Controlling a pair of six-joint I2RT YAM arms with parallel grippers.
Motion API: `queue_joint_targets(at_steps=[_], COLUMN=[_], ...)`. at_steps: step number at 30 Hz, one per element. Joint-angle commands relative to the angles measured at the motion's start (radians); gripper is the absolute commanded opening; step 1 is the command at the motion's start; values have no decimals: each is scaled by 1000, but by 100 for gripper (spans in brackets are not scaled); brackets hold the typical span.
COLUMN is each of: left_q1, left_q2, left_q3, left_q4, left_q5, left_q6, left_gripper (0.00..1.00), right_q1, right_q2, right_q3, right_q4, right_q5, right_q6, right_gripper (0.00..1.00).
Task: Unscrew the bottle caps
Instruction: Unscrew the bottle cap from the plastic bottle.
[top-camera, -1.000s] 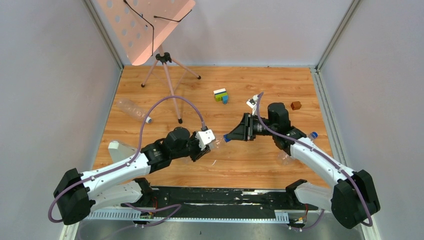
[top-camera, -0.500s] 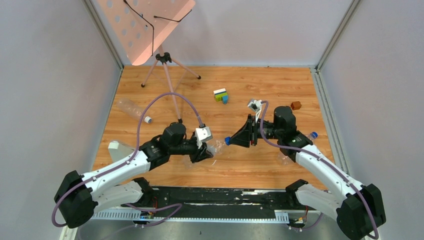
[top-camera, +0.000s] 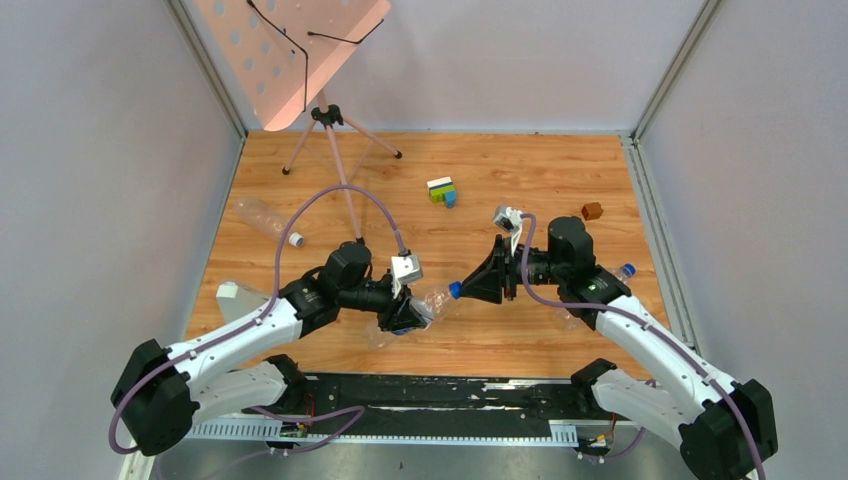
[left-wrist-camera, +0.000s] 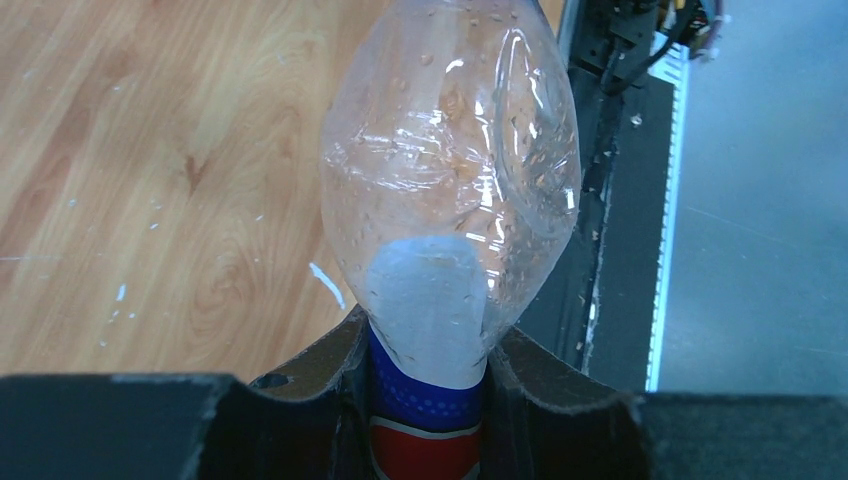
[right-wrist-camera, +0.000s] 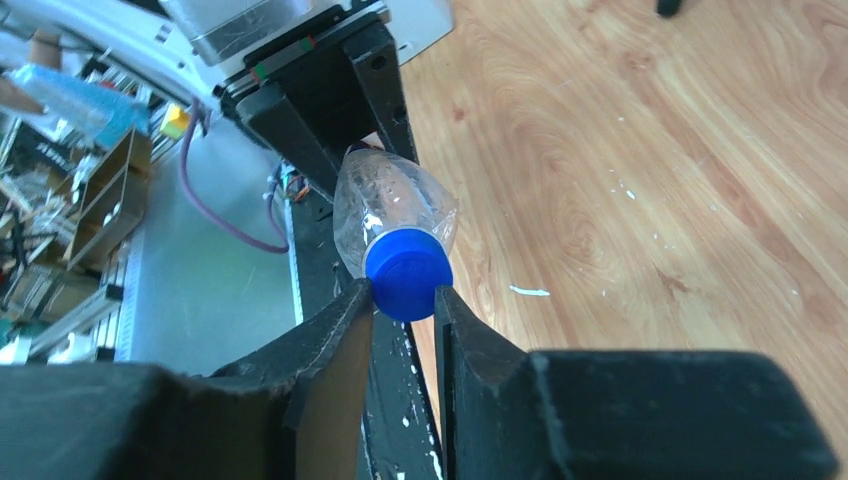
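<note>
My left gripper is shut on the labelled middle of a clear crinkly bottle, held well above the table. In the left wrist view the bottle's upper part bulges past the fingers, and the blue and red label sits between them. Its blue cap points right. My right gripper is shut on that cap, one finger on each side. A second bottle with a whitish cap lies at the left. A third bottle with a blue cap lies under the right arm.
A tripod stand with a pink perforated board stands at the back left. A toy block cluster and a small brown cube lie toward the back. A white object sits at the left edge. Walls enclose three sides.
The left gripper has drawn the bottle slightly toward the near edge. The right gripper followed, rolled at the wrist, and its jaws tightened on the cap.
</note>
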Motion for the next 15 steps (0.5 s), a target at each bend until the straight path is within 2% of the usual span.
queue_joint_targets(at_steps=[1, 3, 4, 8, 15], left_q1=[-4, -4, -4, -26, -124], left_q2=[-1, 1, 0, -25, -66], left_q3=[60, 58, 57, 34, 20], left_q4=[30, 19, 18, 56, 51], left_q5=[-98, -170, -189, -258, -432], left_q6=[32, 56, 61, 80, 169], left_gripper=[0, 0, 0, 0, 0], right_q1=[8, 8, 8, 8, 5], right_q2=[-41, -53, -57, -38, 23], right_q3=[47, 43, 41, 52, 74], right_q4=[-21, -12, -5, 0, -1], right_q5=[224, 255, 259, 272, 250], right_q6=[134, 216, 257, 390, 547], right_gripper=[36, 56, 61, 65, 65])
